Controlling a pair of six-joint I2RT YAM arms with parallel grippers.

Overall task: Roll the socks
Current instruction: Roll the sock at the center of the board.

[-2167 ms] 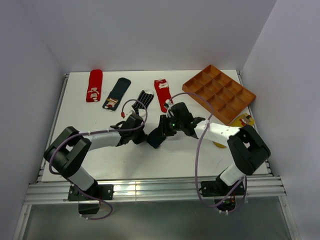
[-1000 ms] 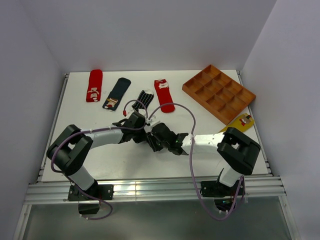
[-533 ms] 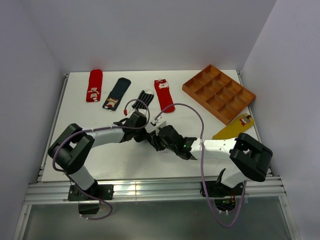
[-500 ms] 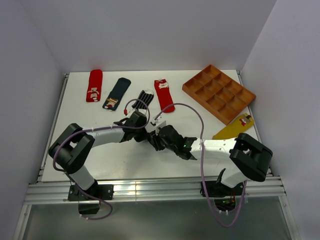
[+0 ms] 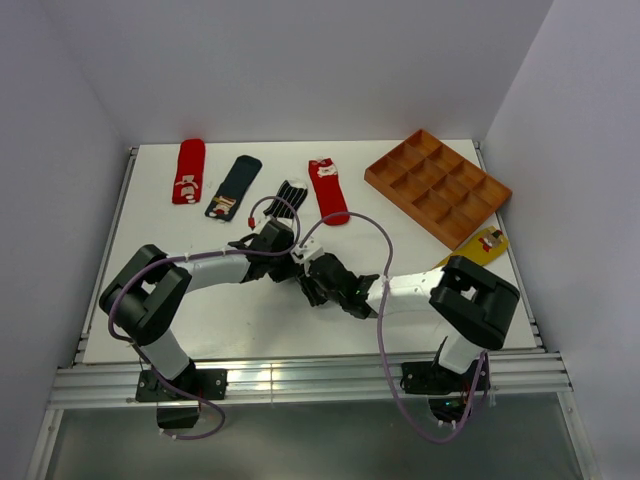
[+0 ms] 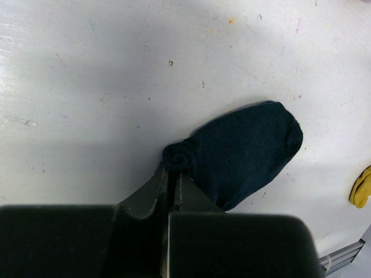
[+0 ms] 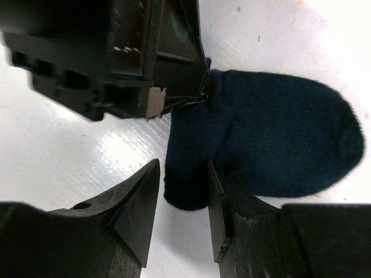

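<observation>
The plain navy sock (image 6: 243, 153) lies flat on the white table, one end curled into a small roll (image 6: 178, 157). My left gripper (image 6: 172, 171) is shut on that rolled end. My right gripper (image 7: 184, 179) is open, its fingers astride the sock's near edge (image 7: 185, 191); the rest of the sock (image 7: 272, 139) stretches away to the right. In the top view both grippers meet at mid-table (image 5: 305, 272). At the back lie a red sock (image 5: 188, 170), the navy sock with a patch (image 5: 233, 187), the striped sock (image 5: 290, 196) and a second red sock (image 5: 328, 190). The mustard sock (image 5: 478, 244) lies at the right.
A wooden compartment tray (image 5: 438, 186) stands at the back right. The mustard sock's tip shows at the right edge of the left wrist view (image 6: 360, 186). The left gripper's body (image 7: 145, 52) fills the top of the right wrist view. White walls enclose the table.
My right gripper has come down to the navy sock's near edge, close to the left gripper. The left gripper has stayed on the sock's end.
</observation>
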